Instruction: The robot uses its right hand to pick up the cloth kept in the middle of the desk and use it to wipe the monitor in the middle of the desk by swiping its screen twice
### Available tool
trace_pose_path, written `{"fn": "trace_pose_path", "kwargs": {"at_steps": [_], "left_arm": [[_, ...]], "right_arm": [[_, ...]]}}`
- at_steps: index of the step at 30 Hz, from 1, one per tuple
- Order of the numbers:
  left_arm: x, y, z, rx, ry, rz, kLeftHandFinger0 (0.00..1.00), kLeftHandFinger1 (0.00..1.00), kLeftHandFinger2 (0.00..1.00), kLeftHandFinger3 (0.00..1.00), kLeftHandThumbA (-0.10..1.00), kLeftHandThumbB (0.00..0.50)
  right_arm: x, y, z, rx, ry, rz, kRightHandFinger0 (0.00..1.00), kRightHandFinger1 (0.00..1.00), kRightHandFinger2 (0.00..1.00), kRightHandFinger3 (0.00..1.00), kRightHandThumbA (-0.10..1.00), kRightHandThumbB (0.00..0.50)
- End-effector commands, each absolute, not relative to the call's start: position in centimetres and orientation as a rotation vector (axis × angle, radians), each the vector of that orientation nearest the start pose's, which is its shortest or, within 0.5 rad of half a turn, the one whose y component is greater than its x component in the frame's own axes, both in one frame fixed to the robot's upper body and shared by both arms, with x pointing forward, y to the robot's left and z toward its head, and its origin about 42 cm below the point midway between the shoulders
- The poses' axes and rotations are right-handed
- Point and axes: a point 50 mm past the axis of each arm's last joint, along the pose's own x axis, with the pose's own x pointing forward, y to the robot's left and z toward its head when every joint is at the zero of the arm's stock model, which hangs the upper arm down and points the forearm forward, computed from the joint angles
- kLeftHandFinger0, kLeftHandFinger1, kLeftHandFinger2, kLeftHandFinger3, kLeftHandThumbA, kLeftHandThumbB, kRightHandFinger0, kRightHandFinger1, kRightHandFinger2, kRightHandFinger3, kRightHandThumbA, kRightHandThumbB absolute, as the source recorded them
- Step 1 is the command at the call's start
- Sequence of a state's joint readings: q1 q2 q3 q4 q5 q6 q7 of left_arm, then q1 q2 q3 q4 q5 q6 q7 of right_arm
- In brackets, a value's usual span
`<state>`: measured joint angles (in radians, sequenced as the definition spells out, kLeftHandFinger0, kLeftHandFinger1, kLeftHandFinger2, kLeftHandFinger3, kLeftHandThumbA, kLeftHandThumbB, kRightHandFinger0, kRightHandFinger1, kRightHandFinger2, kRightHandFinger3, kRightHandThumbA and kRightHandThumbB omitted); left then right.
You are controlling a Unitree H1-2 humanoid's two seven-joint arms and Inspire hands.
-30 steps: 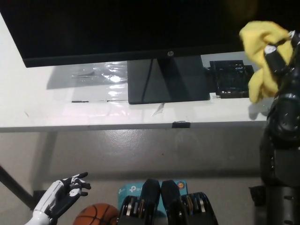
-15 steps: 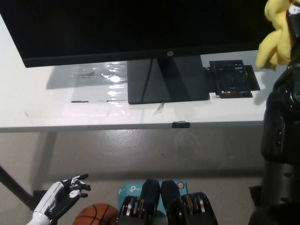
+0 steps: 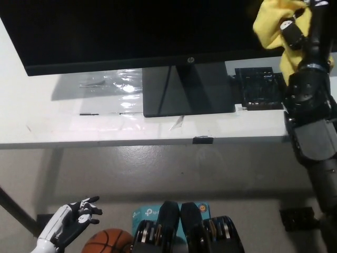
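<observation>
**Yellow cloth raised against the monitor's right side**

The cloth (image 3: 271,26) is bright yellow, bunched and crumpled, with a fold hanging down behind the black arm. The right hand (image 3: 300,23) is clamped around it, holding it high in front of the dark screen of the monitor (image 3: 131,31), close to the screen's right end; whether it actually touches the glass cannot be told. The monitor stands on its dark base on the white bench (image 3: 79,116), with a black tray (image 3: 260,87) just right of the base.

Half a second ago the cloth sat at the picture's far right edge, over the screen; now it has shifted left, still over the panel. The left hand (image 3: 71,219) stays low at lower left, fingers loosely apart, beside a basketball (image 3: 108,241).
</observation>
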<state>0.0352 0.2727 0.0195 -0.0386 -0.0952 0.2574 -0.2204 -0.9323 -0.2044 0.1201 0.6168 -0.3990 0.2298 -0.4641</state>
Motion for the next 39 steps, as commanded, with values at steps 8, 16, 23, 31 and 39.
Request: {"fn": "trace_pose_path", "kwargs": {"at_steps": [8,16,23,31,39], "left_arm": [[27.1,30.2,10.5,0.192,0.209,-0.220,0.77,0.79,0.88,1.00,0.35,0.090],[26.9,29.9,10.3,0.181,0.223,-0.227,0.80,0.80,0.90,1.00,0.33,0.076],[27.0,29.6,10.2,0.189,0.235,-0.236,0.86,0.85,0.93,1.00,0.32,0.053],[27.2,29.1,10.1,0.185,0.232,-0.246,0.82,0.82,0.92,1.00,0.36,0.104],[27.2,28.9,10.1,0.187,0.242,-0.256,0.85,0.86,0.94,1.00,0.32,0.086]], "right_arm": [[56.7,-14.7,40.3,-1.206,-0.541,-0.408,0.00,0.08,0.46,0.21,-0.10,0.157],[56.5,-8.8,42.1,-1.181,-0.544,-0.328,0.00,0.01,0.35,0.19,-0.10,0.069],[54.0,-2.1,44.0,-1.066,-0.675,-0.292,0.00,0.00,0.19,0.14,-0.10,0.133],[50.7,4.5,44.3,-0.965,-0.704,-0.180,0.00,0.00,0.23,0.38,-0.10,0.075],[50.0,6.0,43.5,-0.972,-0.728,-0.133,0.00,0.00,0.24,0.28,-0.10,0.068]]}}
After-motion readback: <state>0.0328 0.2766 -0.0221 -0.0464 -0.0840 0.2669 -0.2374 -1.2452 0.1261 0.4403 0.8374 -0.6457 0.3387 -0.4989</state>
